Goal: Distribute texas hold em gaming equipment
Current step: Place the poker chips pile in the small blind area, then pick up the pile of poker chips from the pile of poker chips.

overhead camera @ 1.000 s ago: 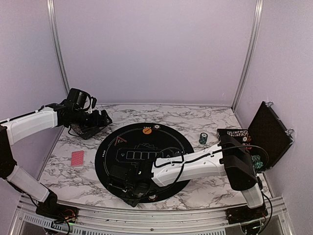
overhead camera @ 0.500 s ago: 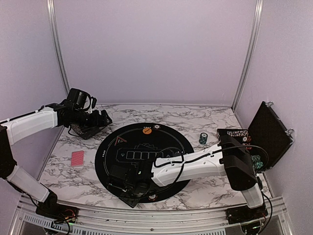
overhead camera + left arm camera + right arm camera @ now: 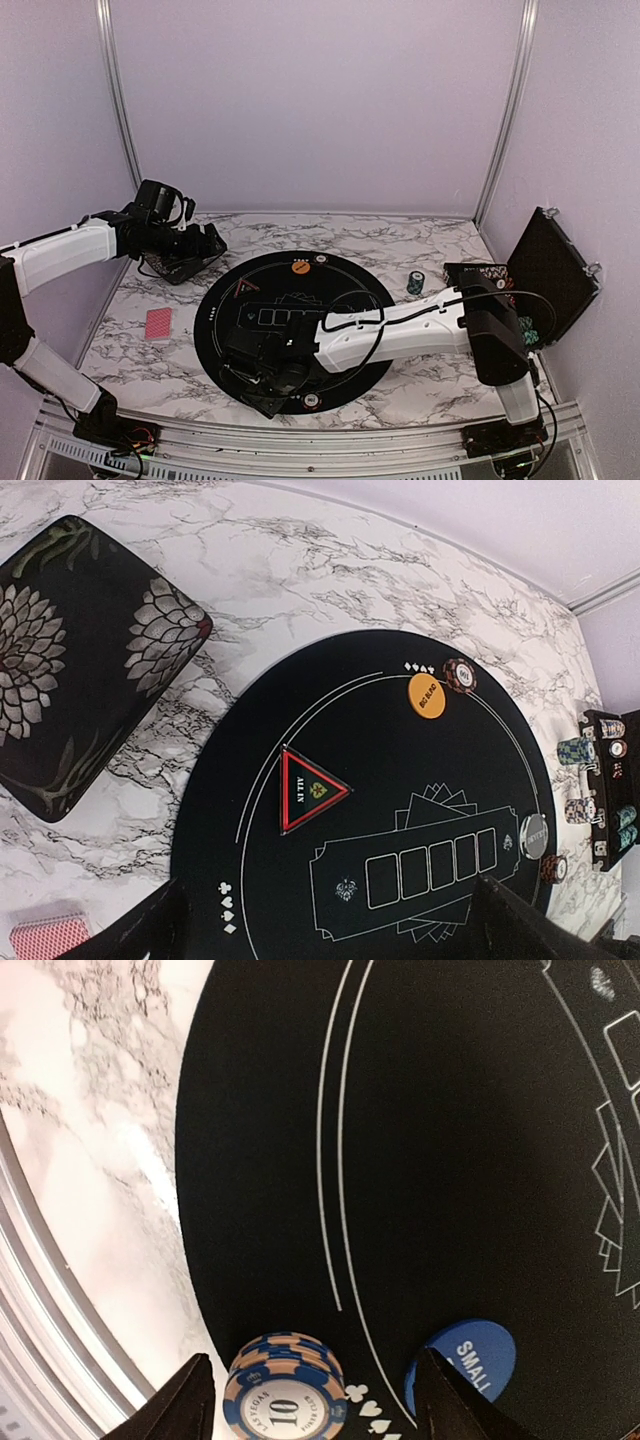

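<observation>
- Stack (image 3: 278,1395) of blue-and-peach chips is seen flat on the mat (image 3: 450,1160), at its near-left rim, between the fingers of the right tool (image 3: 312,1365).
- That tool is spread wider than the stack, so nothing is gripped. One finger is just beside the stack, and contact there cannot be told.
- A blue button (image 3: 475,1355) lies at the other finger, so a straight lift clear is judged safest.
- "LAS VEGAS" and "10" are read on the top chip, "SMALL" on the blue button.
- The left tool (image 3: 335,925) is held wide and empty over the far-left table (image 3: 300,570).
- "ALL IN" is read on the triangle (image 3: 312,790). The orange button (image 3: 427,695) appears marked "BIG BLIND".
- Off the mat, cards (image 3: 158,323) lie nearer the left arm.
</observation>
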Robot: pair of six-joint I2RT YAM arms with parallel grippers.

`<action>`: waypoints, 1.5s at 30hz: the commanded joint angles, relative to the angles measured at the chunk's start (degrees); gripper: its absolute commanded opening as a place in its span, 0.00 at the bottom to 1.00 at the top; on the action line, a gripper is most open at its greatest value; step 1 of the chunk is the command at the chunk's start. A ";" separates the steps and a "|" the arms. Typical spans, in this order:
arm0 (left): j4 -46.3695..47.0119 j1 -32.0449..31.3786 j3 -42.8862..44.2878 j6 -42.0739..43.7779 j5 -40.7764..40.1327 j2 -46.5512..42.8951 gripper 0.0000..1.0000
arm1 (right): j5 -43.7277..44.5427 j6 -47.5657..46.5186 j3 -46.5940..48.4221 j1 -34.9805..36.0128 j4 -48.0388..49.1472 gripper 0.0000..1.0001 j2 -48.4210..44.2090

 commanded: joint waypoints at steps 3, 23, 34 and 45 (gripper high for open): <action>-0.99 0.53 1.85 1.26 0.27 -1.45 0.99 | 0.56 -0.48 1.11 -2.33 -0.37 0.67 -6.81; -2.26 0.53 8.84 1.74 2.79 4.37 0.99 | 1.21 2.51 -18.98 -21.58 1.13 0.67 -25.50; -2.26 0.43 13.03 2.23 4.31 8.47 0.99 | 2.49 1.02 -30.08 -36.08 0.08 0.66 -35.28; -2.16 0.46 13.86 2.75 4.84 9.66 0.99 | 2.69 -1.75 -33.15 -44.88 1.04 0.66 -36.71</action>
